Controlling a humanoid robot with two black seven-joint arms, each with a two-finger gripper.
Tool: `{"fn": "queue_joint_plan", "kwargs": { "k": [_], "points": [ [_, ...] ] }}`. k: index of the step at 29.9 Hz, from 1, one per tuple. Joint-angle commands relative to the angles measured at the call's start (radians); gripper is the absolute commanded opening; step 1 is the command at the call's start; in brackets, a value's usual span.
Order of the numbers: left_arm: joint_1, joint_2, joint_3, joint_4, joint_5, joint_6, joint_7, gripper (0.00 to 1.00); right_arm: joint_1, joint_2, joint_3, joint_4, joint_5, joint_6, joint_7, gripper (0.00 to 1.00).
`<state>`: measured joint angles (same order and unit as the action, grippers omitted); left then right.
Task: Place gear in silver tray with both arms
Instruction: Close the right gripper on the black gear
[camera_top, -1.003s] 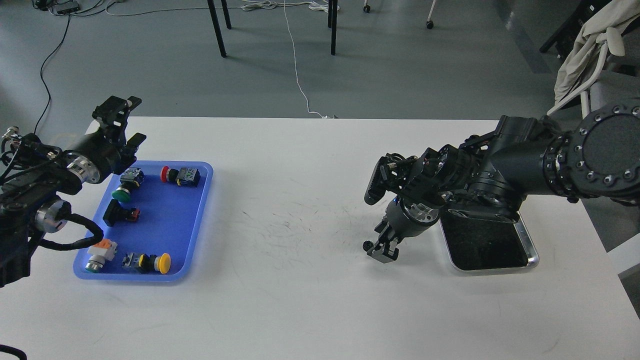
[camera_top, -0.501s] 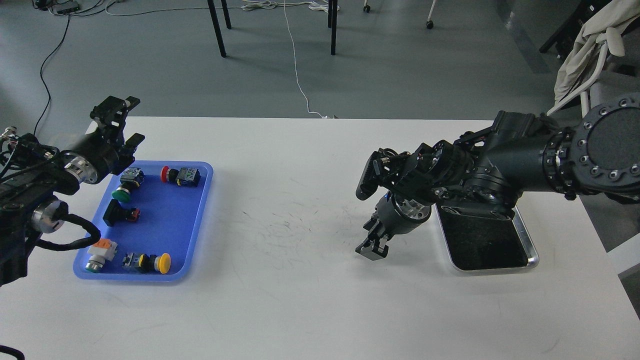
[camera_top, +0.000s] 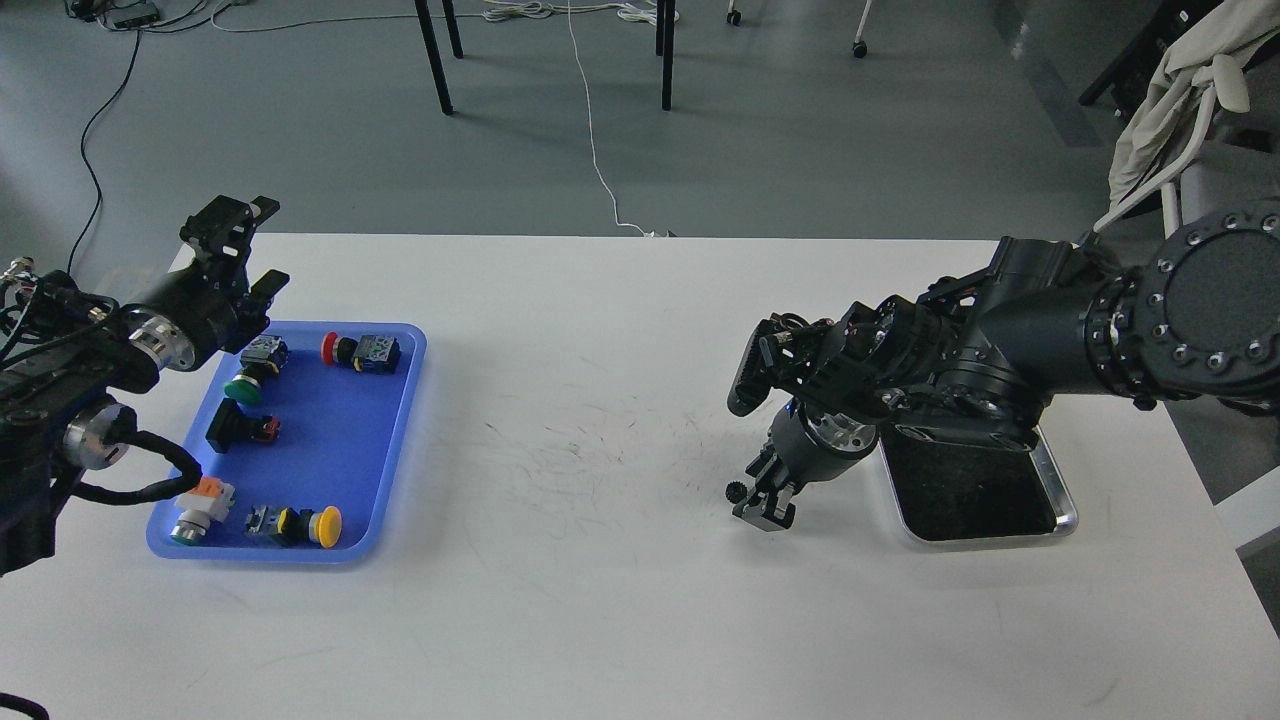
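Note:
A small black gear sits at the table surface, touching the left side of my right gripper. That gripper points down at the table just left of the silver tray. Its fingers are small and dark, so I cannot tell whether they hold the gear. The silver tray has a dark mirror-like bottom, and my right arm hides its far part. My left gripper is open and empty, raised above the far left corner of the blue tray.
The blue plastic tray at the left holds several push-button switches with red, green and yellow caps. The white table has scuff marks in the middle. A chair with cloth stands at the far right, beyond the table.
My right gripper swung left over the gear half a second ago, hiding it, and has come back right to where it was a second ago. The gear shows again. My left arm barely moved.

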<state>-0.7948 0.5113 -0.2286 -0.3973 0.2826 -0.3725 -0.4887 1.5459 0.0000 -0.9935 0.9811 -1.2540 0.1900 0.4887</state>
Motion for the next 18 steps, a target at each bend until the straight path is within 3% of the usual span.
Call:
{"fn": "queue_joint_plan", "kwargs": {
  "k": [1, 8, 18],
  "points": [
    [0.006, 0.003, 0.0, 0.0, -0.014, 0.0, 0.0, 0.97, -0.009, 0.0, 0.004, -0.012, 0.001, -0.001, 0.0, 0.5],
    [0.012, 0.007, 0.0, 0.0, -0.014, 0.0, 0.0, 0.97, -0.007, 0.0, 0.006, -0.022, 0.001, 0.0, 0.0, 0.41],
    [0.012, 0.009, 0.0, 0.0, -0.014, -0.002, 0.0, 0.97, -0.015, 0.0, 0.007, -0.024, 0.001, 0.0, 0.0, 0.37]
  ]
}}
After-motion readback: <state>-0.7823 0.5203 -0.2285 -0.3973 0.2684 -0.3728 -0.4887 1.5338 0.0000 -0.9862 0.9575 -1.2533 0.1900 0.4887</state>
